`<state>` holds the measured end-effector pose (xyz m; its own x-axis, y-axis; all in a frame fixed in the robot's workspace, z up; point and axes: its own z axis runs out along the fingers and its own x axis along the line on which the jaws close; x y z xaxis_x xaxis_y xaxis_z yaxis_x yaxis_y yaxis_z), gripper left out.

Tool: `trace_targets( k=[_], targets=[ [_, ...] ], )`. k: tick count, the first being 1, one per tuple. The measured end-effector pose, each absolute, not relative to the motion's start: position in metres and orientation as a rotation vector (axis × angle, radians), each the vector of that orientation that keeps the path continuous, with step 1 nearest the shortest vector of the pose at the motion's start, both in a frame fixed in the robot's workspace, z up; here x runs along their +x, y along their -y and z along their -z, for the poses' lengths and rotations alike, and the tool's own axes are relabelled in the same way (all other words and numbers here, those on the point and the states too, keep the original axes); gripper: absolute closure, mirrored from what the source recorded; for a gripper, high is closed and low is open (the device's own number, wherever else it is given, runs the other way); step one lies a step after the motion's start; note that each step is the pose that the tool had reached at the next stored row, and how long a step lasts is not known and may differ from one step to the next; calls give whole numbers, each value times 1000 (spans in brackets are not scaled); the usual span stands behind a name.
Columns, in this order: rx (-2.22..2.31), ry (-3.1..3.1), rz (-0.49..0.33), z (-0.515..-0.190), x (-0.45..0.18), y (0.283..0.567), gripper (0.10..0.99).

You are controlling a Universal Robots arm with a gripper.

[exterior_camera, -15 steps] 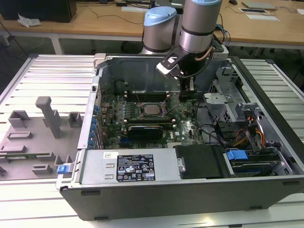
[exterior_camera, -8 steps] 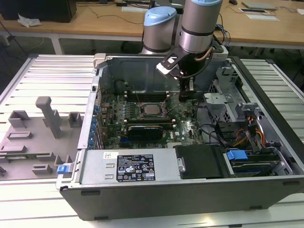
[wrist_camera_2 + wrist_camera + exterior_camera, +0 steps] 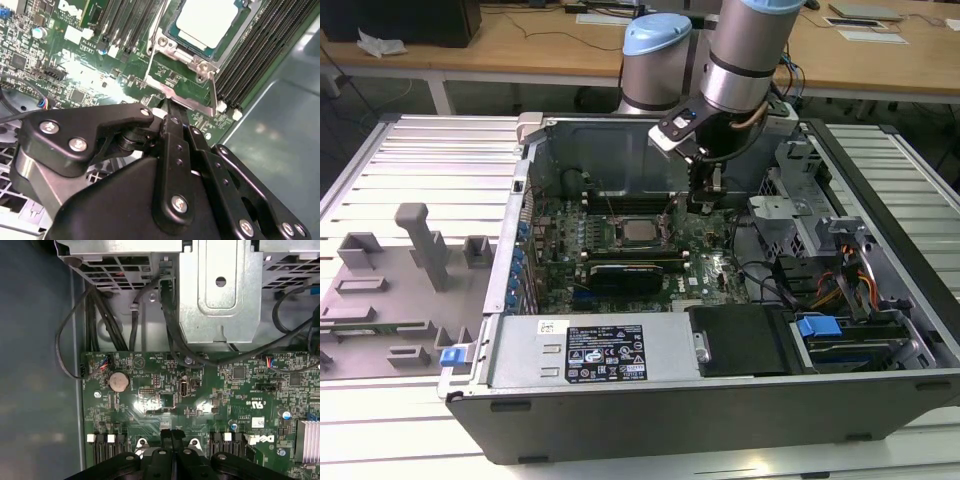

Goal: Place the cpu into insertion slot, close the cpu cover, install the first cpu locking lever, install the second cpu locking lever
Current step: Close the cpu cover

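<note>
While its two black fingers point(image 3: 166, 440) press together with nothing visible between them, the black linkage gripper point(image 3: 170, 107) hangs low over the green motherboard point(image 3: 30, 30), tips just beside the free edge of the raised metal cpu cover, seemingly positioned to close it. Beyond, the flat silver-grey square cpu point(image 3: 206, 21) sits in its slot, and the thin metal cpu cover point(image 3: 186, 53) appears to be still raised off it.

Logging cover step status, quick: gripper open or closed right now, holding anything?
Black two-finger gripper: closed, fingers together, tips near the flat silver-grey square cpu; it holds nothing.
</note>
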<state>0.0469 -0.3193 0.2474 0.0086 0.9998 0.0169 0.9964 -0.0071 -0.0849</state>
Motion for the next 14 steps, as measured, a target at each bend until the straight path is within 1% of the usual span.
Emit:
trace_targets(
  k=[10,14],
  targets=[
    [-2181,2164,-65,-247,9,319,980],
    [-2196,2179,-33,-246,-4,319,980]
  ],
)
